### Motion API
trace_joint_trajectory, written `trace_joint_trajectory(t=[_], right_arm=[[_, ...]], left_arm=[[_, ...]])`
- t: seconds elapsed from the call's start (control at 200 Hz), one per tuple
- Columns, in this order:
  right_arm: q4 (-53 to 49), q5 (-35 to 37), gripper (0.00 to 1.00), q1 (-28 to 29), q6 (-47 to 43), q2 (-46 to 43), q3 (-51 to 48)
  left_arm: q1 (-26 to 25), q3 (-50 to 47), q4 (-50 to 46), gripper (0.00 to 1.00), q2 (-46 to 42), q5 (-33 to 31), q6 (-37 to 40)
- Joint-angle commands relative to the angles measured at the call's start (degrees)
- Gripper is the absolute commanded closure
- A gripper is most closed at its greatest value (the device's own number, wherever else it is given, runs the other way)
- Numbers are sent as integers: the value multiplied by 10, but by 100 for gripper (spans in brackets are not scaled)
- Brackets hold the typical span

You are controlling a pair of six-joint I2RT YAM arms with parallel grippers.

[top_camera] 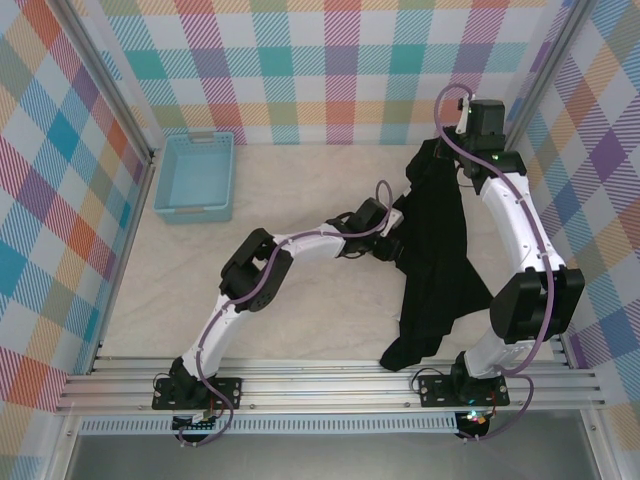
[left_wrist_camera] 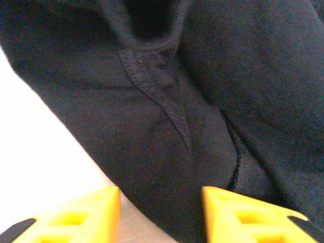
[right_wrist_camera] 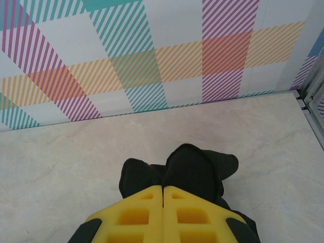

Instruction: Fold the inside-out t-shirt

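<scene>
The black inside-out t-shirt point(top_camera: 437, 250) hangs in a long bunched strip on the right, from the far wall down to the near rail. My right gripper point(top_camera: 445, 150) holds its top end up; in the right wrist view the yellow fingers point(right_wrist_camera: 163, 195) are shut on a fold of black t-shirt cloth point(right_wrist_camera: 195, 169). My left gripper point(top_camera: 395, 232) reaches the strip's left edge at mid-height. In the left wrist view its yellow fingers point(left_wrist_camera: 161, 210) stand open, with the t-shirt's seamed cloth point(left_wrist_camera: 167, 106) right in front of them and partly between them.
A light blue plastic basket point(top_camera: 196, 176) stands at the back left by the wall. Checked walls close in the back and both sides. The aluminium rail point(top_camera: 330, 385) runs along the near edge, and the shirt's lower end touches it.
</scene>
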Motion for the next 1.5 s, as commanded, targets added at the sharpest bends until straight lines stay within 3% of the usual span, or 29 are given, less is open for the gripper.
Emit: trace_joint_trajectory(t=[0.0, 0.075, 0.175, 0.35, 0.51, 0.86, 1.025, 1.265, 1.36, 1.495], right_arm=[[15, -9, 100, -5, 1, -26, -3], [17, -8, 100, -6, -1, -36, -2], [2, -5, 100, -10, -7, -59, 18], [-8, 20, 100, -12, -20, -160, 40], [1, -44, 100, -11, 15, -270, 21], [-22, -149, 100, -6, 72, -406, 50], [-29, -186, 100, -6, 101, -429, 77], [-4, -188, 100, -6, 113, -376, 71], [15, -164, 100, -6, 104, -322, 68], [47, -112, 100, -6, 83, -215, 75]], left_arm=[[-12, 19, -10, 74, 2, -4, 5], [-7, 20, -6, 88, -13, -11, 14], [13, -13, -2, 100, -86, -28, 43], [98, -147, 24, 100, -361, -107, 85], [146, -218, 49, 100, -589, -203, 135], [146, -149, -44, 100, -810, -232, 187], [146, -107, -92, 100, -845, -240, 198], [153, -74, -89, 100, -769, -360, 247], [203, -41, -94, 100, -708, -353, 230], [300, 7, -99, 100, -592, -289, 164]])
